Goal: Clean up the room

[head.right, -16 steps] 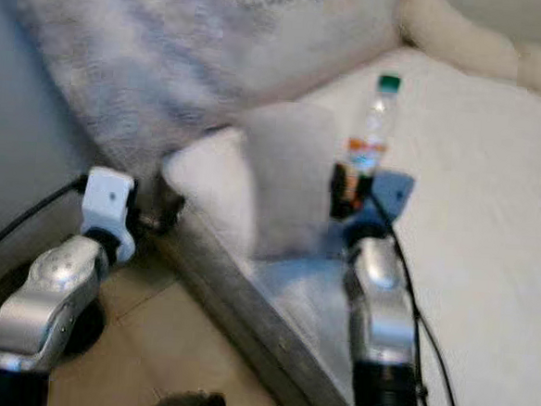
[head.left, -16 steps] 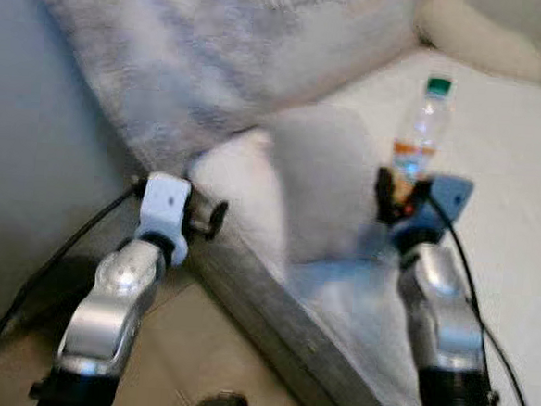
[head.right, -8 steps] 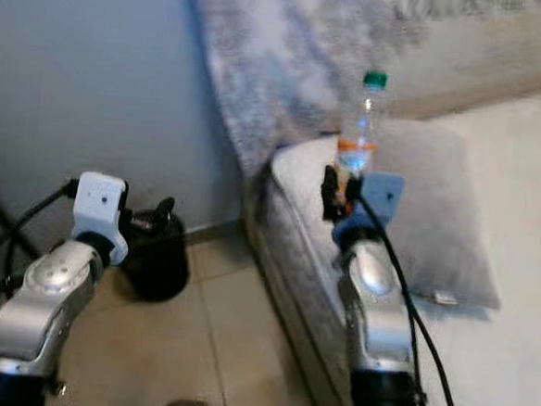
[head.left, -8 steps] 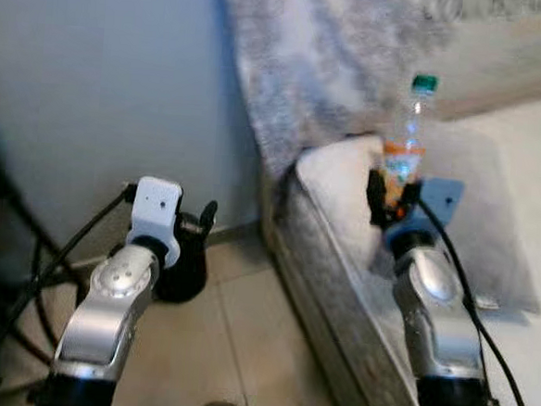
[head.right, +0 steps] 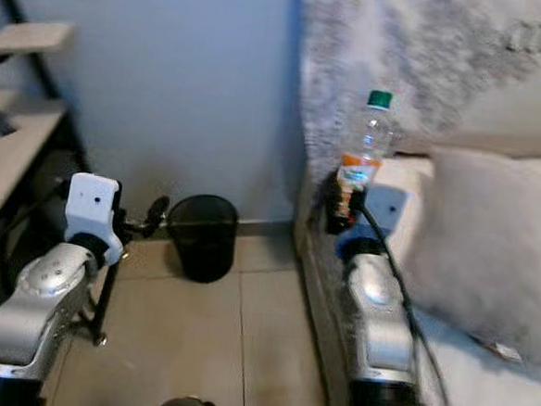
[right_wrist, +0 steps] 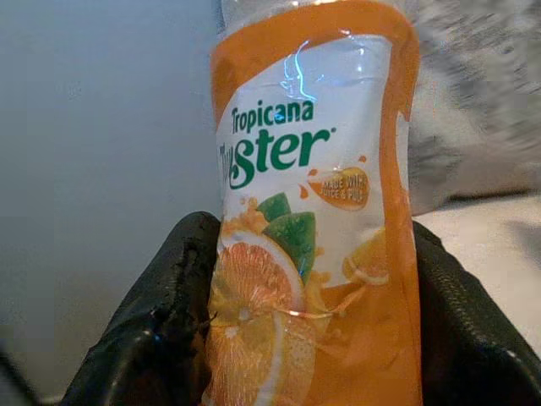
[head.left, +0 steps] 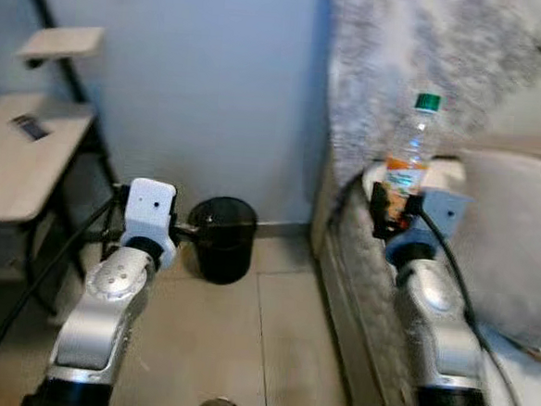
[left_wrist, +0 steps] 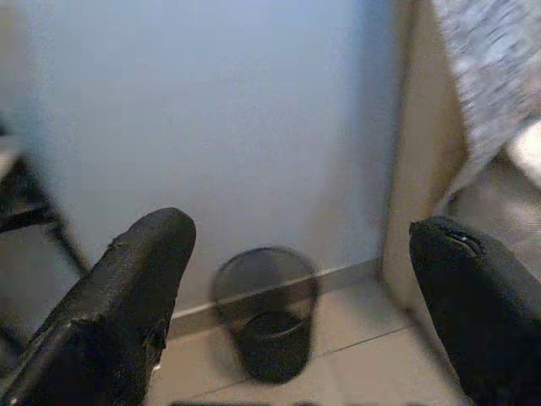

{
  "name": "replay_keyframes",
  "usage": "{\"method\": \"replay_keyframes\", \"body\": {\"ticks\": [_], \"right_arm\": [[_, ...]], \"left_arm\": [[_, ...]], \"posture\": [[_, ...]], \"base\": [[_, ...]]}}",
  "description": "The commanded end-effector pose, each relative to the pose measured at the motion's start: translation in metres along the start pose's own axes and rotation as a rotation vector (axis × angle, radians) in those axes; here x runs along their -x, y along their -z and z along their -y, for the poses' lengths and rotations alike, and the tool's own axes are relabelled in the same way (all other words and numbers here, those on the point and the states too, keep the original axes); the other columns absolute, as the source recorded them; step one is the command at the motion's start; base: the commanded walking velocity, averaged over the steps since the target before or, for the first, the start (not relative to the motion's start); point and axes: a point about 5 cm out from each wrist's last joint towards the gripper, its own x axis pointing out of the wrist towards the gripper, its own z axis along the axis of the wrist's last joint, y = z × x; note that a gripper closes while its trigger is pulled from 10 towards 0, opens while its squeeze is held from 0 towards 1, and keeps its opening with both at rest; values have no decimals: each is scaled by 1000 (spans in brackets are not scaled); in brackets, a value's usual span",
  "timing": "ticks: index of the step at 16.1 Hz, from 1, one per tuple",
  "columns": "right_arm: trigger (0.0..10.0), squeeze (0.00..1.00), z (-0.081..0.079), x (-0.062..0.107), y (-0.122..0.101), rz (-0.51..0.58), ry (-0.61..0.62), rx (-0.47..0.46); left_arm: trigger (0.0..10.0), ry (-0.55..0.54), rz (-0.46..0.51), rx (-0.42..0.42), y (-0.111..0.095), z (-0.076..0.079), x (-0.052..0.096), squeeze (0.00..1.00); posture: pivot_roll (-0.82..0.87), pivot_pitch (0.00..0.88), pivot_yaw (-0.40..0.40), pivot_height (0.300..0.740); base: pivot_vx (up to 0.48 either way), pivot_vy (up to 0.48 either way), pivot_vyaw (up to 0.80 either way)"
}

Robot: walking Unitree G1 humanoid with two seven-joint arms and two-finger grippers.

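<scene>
One bottle (head.left: 412, 148) with a green cap and orange label stands upright in the right gripper (head.left: 393, 210), whose fingers (right_wrist: 161, 313) press its sides, above the edge of the bed (head.left: 364, 265). The left gripper (left_wrist: 287, 304) is spread wide and holds nothing. One black bin (head.left: 222, 240) stands by the wall (head.left: 195, 86); one pillow (head.right: 486, 246) is partly cut off.

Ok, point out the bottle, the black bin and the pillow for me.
bottle (head.left: 409, 163), left eye view, on its orange label, above the right gripper (head.left: 396, 204) holding it.
black bin (head.right: 202, 240), right eye view, on its side wall.
pillow (head.right: 484, 264), right eye view, middle of its grey face.
</scene>
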Motion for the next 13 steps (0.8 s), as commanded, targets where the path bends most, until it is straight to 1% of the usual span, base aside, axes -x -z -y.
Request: {"method": "replay_keyframes", "body": {"ticks": [1,2,3,4,5,7,8,9,10,11,12,13], "right_arm": [[10000,0,6,0,-2,-2,44,-35],[10000,0,5,1,3,-36,38,-39],[10000,0,5,1,6,-49,36,-7],[10000,0,5,3,9,-72,40,-36],[10000,0,2,4,10,-78,39,-17],[10000,0,3,2,13,-92,56,21],[10000,0,0,1,17,-135,44,-46],[10000,0,-3,1,18,-143,21,-107],[10000,0,-7,1,17,-131,-16,-139],[10000,0,-6,1,16,-122,-5,-134],[10000,0,-5,1,16,-129,22,-174],[10000,0,0,0,17,-141,57,-158]], "left_arm": [[10000,43,16,14,-5,8,0,0],[10000,20,13,7,-3,7,-3,0],[10000,12,8,-5,-1,7,-4,0],[10000,25,17,21,-2,10,-3,0],[10000,46,21,30,-3,11,-3,0],[10000,45,25,32,-5,10,-5,0],[10000,44,29,32,-6,10,-6,0],[10000,44,30,32,-7,10,-7,0],[10000,44,33,32,-7,10,-8,0],[10000,46,35,32,-8,10,-9,0],[10000,49,36,33,-8,11,-9,0],[10000,50,37,35,-8,12,-10,0]], "posture": [[95,0,40,740],[98,0,41,740],[98,0,36,740],[98,0,36,740],[91,0,43,740],[88,0,47,740],[88,0,47,740],[89,0,47,740],[87,0,49,740],[82,0,52,740],[81,0,52,740],[81,0,52,740]], "base": [[0,0,738],[0,0,769],[0,0,769],[0,0,0],[0,0,0],[0,0,0],[0,0,0],[0,0,0],[0,0,0],[0,0,0],[0,0,0],[0,0,0]]}}
